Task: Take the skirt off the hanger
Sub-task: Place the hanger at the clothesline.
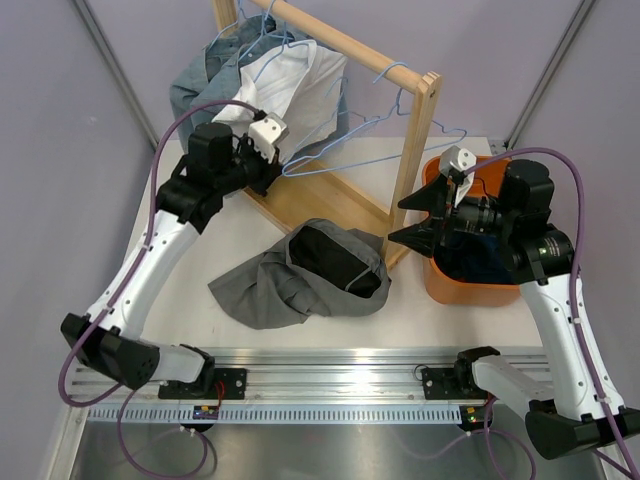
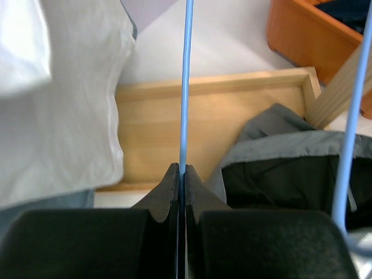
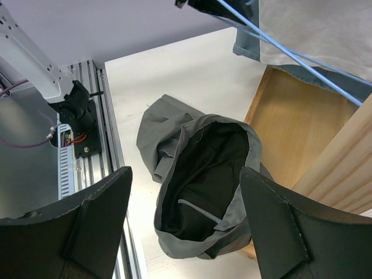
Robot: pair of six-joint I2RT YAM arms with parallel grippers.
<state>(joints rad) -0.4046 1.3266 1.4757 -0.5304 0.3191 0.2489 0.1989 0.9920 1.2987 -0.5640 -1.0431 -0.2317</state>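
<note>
1. No text, brand, number or sign can be read in any of the three views.
2. Skirt (image 1: 310, 272): no tag or print is legible on the grey cloth or the dark lining.
3. Right arm (image 1: 545, 262): a small pale mark on the black housing, too small to read.
4. Small circuit board (image 1: 207, 410) at the rail: no characters can be made out.

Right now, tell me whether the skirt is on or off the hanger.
Off. The grey skirt lies crumpled on the table, while the left gripper pinches the bare blue hanger.
</note>
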